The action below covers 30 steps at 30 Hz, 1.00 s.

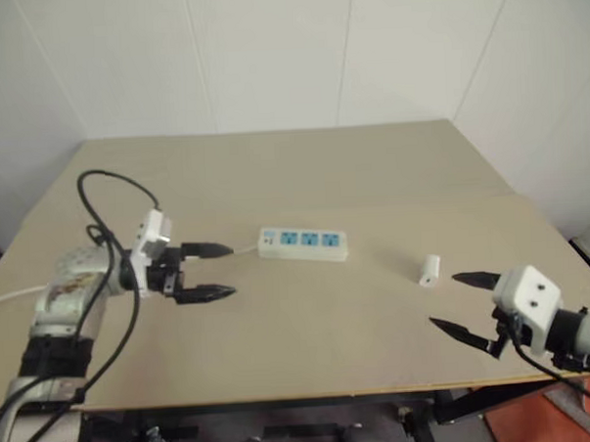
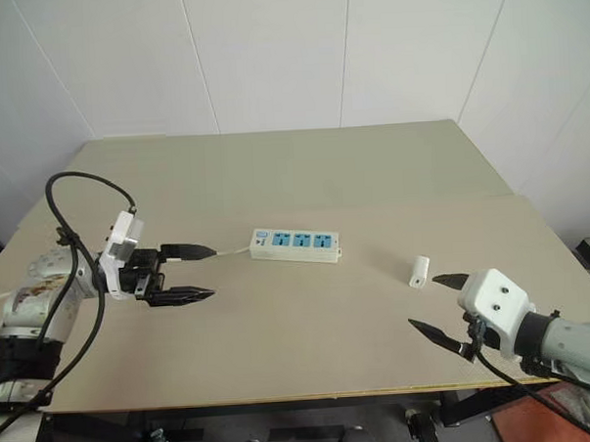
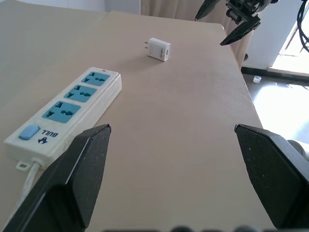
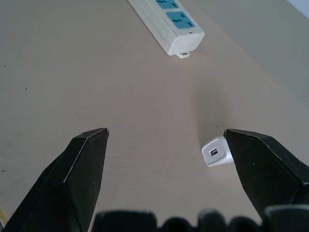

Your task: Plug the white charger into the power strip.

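Left eye view — white charger (image 1: pixel 429 270) unplugged, near power strip (image 1: pixel 303 243), table (image 1: pixel 293 172)

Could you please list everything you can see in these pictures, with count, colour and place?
power strip: one, white with three blue socket faces and a blue switch at its cord end, lying flat near the middle of the table, nothing plugged in.
cord: one, white, leaving the strip's end that faces the left gripper.
white charger: one, white, lying on the table apart from the strip, toward the robot's right, close to the right gripper.
table: one, beige, carrying the strip and charger.
wall: white panels behind the table.
left gripper: one, black fingers, open, empty, pointing toward the strip.
right gripper: one, black fingers, open, empty, just short of the charger.
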Tool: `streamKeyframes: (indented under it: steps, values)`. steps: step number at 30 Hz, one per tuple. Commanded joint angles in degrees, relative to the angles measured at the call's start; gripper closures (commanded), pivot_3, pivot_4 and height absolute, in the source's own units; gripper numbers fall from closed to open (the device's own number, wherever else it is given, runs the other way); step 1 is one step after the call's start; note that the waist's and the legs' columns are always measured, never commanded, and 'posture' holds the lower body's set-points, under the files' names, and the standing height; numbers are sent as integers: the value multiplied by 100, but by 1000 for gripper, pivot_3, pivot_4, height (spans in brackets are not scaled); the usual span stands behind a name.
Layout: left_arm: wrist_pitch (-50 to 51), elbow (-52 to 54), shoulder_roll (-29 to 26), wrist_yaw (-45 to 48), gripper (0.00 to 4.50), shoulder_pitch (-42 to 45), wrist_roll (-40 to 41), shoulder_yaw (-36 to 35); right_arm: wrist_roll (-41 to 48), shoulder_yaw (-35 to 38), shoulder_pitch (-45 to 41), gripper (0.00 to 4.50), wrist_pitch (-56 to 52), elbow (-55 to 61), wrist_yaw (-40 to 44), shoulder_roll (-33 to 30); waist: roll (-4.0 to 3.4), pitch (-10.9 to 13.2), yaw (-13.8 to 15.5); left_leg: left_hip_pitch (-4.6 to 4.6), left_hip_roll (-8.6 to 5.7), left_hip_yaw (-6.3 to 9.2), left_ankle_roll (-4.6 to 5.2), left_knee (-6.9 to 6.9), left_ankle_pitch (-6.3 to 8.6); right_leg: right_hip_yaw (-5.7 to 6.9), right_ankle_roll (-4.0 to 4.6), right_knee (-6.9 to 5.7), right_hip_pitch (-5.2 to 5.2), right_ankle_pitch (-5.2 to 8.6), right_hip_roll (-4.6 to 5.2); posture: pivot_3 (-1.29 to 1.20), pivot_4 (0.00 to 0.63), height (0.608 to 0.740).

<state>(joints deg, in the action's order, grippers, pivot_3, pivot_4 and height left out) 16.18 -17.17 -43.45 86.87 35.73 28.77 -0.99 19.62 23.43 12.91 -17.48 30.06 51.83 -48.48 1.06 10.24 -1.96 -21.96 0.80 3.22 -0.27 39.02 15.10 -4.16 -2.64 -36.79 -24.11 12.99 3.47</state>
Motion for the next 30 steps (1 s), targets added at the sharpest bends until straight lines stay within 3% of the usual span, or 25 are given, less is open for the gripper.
streamKeyframes:
  steps: [1,3,10,30]
  values:
    - [-545,-249,95,-86,20,174,-301,-21,606,405,179,0,-534,323,123,-42,0,0,-6,0,0,0,0,0,0,0,0,0,0,0,0,0,150,740]
    - [-718,-350,241,-365,20,215,-410,-77,658,452,242,0,-598,395,121,-76,0,0,-10,2,1,1,0,-2,0,0,0,0,1,0,-1,0,150,740]
    - [-665,-364,201,84,20,157,-492,88,614,667,327,0,-811,388,-39,-105,6,-3,-36,4,2,1,0,-1,0,-1,1,-5,0,0,-3,0,150,740]
    - [-73,596,-31,-385,20,-712,-149,-323,-89,401,-62,0,384,-473,295,-318,8,-4,-32,4,2,0,0,-1,0,-1,0,-4,0,0,0,0,150,740]
